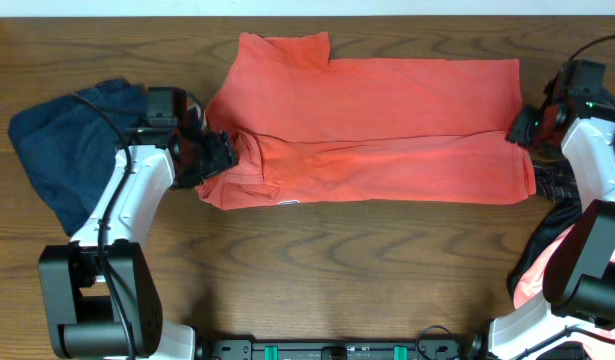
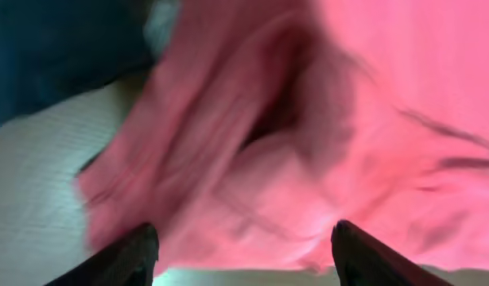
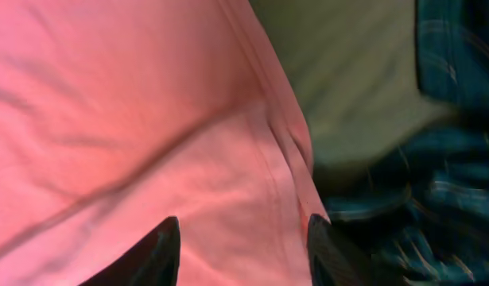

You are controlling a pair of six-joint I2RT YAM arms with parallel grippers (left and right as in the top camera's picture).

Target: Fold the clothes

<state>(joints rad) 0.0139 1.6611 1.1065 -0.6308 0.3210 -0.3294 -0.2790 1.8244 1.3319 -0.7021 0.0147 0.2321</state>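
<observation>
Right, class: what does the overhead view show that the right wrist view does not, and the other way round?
Only overhead: the full outline of the orange shirt on the wooden table, the navy cloth off its left end, and the left gripper at that end. Only right wrist: the stitched hem up close, with the right gripper open over it. Both: the orange shirt and the dark checked cloth beside it.
</observation>
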